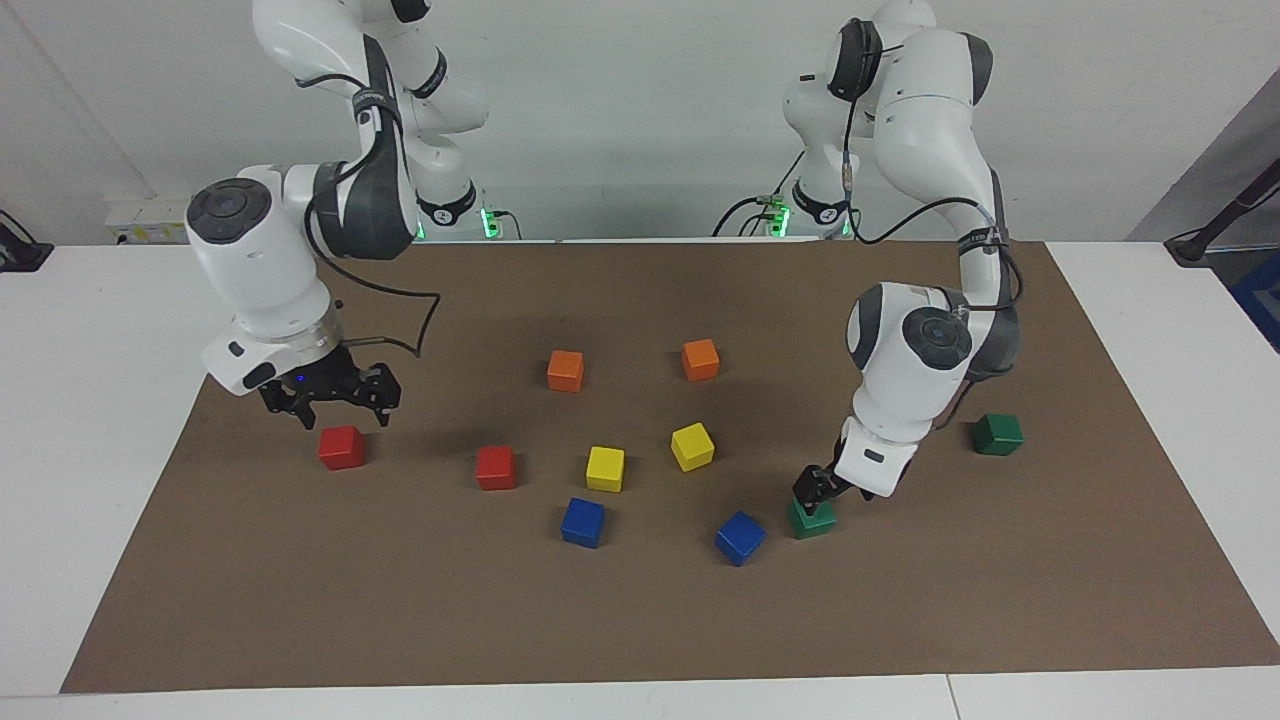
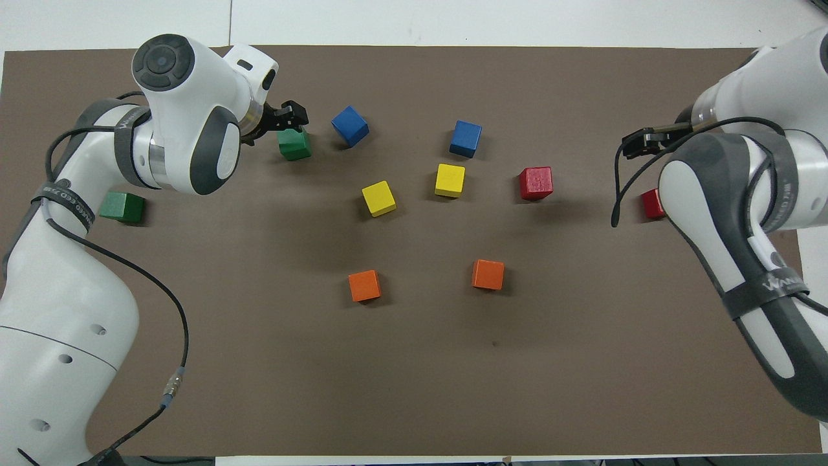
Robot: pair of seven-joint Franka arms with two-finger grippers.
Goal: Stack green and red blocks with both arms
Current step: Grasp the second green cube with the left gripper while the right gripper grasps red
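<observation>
The facing view shows the left gripper (image 1: pixel 815 490) low over the mid-table green cube (image 1: pixel 810 519), fingers wide, and the right gripper (image 1: pixel 335 395) raised above a fully visible red cube (image 1: pixel 341 447), fingers wide. Overhead, the right arm (image 2: pixel 724 213) half-covers that red cube (image 2: pixel 651 203). Cubes have no long axis; they sit flat.

Glossy cubes (image 1: pixel 810 518); matt brown mat (image 1: pixel 640 620)

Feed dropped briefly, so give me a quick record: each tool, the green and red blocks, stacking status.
left tool: open, down at a green block beside a blue block
other green block: alone, toward the left arm's end of the table
right tool: open, over a red block, not touching
other red block: beside a yellow block
stacks: none yet
</observation>
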